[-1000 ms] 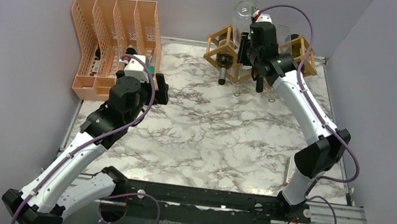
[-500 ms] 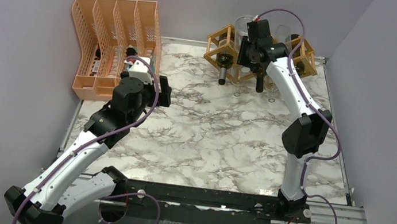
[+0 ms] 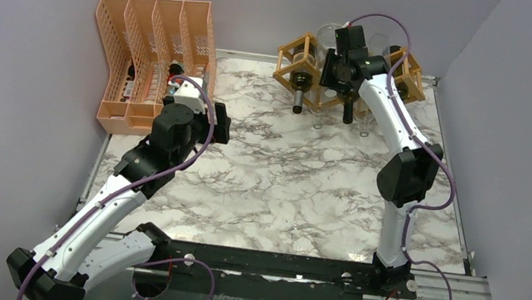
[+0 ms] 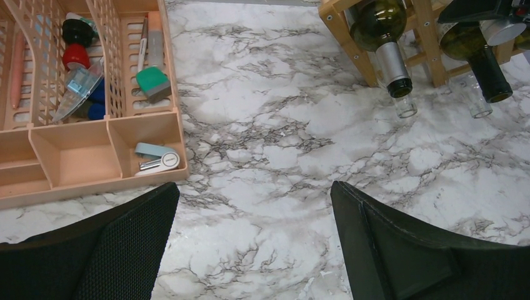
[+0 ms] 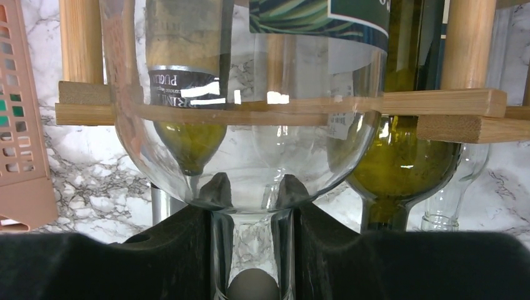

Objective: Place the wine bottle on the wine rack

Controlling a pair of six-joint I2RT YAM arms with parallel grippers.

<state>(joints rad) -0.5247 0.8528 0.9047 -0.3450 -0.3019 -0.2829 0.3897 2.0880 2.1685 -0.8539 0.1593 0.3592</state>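
Most of the view is the marbled worktop (image 3: 283,175), flat and glossy. At its far edge stands the rack (image 3: 295,51), a low lattice of thin, pale wooden slats with square edges and open cells. The peach mesh organizer (image 3: 127,31) at far left is not your target. Two green bottles (image 4: 382,22) lie in the rack's cells with their capped necks toward you, dark and shiny. Your clear bottle (image 5: 250,150) is up at the rack between them, its round shoulder level with the front slat (image 5: 437,103) and its neck pointing back at the wrist. The right end effector (image 5: 253,190) is clamped on that neck, a black pad pressing each side just below the shoulder. The left end effector (image 4: 253,206) hangs wide open over the worktop near the organizer, holding nothing.

You appear to be at the seating step. I cannot tell whether the body already rests on the slats, so settle that before you let go. Smooth round glass is likely to slide and roll on hard wood, so feed it along its own axis until it cradles between the slats. Loosen the grip gently, then back out straight along the neck. That way the pads should not drag the bottle or nudge the green ones.
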